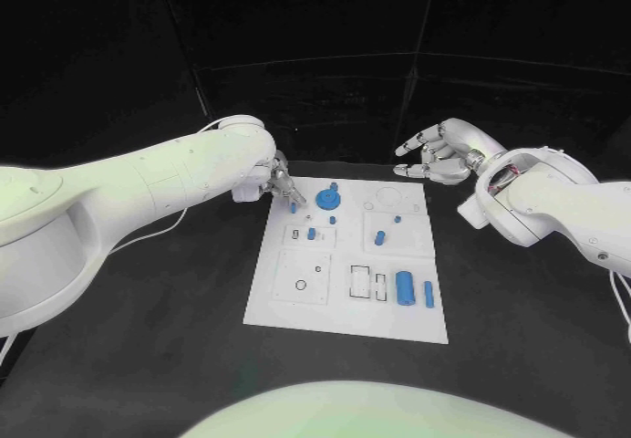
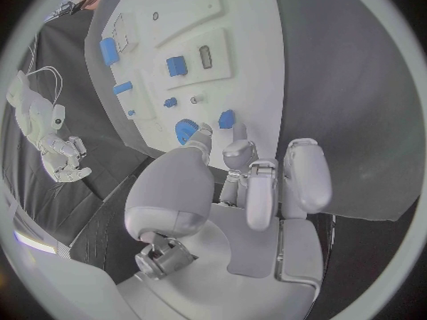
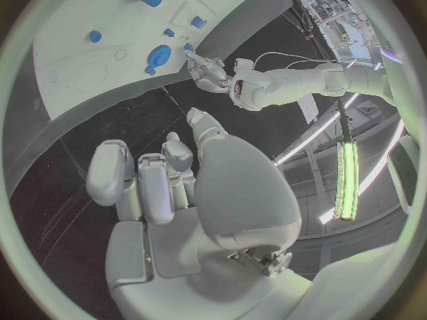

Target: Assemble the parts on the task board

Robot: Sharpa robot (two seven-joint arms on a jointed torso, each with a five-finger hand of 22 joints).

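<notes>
At the middle of the black bench [image 1: 158, 365] lies the white task board [image 1: 350, 265], its long side running away from the robot. Several blue parts sit on it: a round disc part [image 1: 329, 198] near the far left corner, a small peg [image 1: 334, 220] just behind it toward the robot, a short block [image 1: 312, 234] in a square recess on the left, a slanted cylinder [image 1: 380, 238] in the recess to its right, and a larger cylinder [image 1: 407, 287] with a slimmer pin [image 1: 429, 292] beside it near the right edge, closer to the robot.

The left hand [image 1: 280, 185] hovers over the far left corner of the board, just beside the disc part. In the left wrist view its fingers [image 2: 253, 185] are curled downward above the board edge, and a small blue piece [image 2: 226, 119] shows right at the fingertips; whether it is pinched or merely lies under them I cannot tell.

The right hand [image 1: 437, 153] hangs beyond the far right corner of the board, above the bench, fingers spread apart and holding nothing. The right wrist view shows its fingers [image 3: 142, 181] loosely bent over the dark bench, clear of the board
</notes>
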